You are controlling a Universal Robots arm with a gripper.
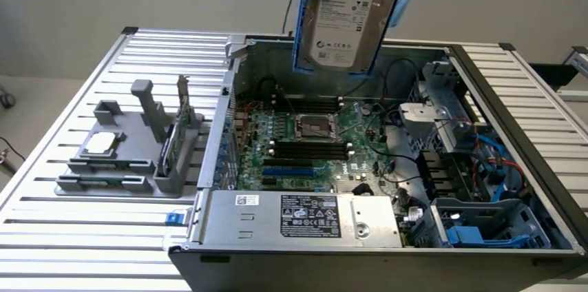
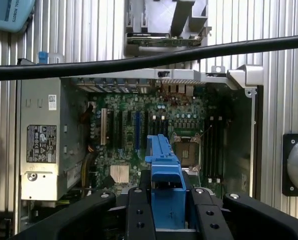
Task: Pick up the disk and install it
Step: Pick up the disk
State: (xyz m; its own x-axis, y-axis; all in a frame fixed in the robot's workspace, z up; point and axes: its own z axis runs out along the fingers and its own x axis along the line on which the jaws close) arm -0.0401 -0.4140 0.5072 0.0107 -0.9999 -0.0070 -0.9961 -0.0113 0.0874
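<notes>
You'll find the disk (image 1: 348, 16) hanging in the air above the open computer case (image 1: 368, 271), over the case's far wall as the exterior view shows it and touching no part of the case. It stands nearly upright on its short end, leaning slightly, with its white printed label facing that camera. Its body is flat silver metal, and a blue plastic bracket frames its long sides and lower end. From the wrist view you see it edge-on, directly over the case's interior.
</notes>
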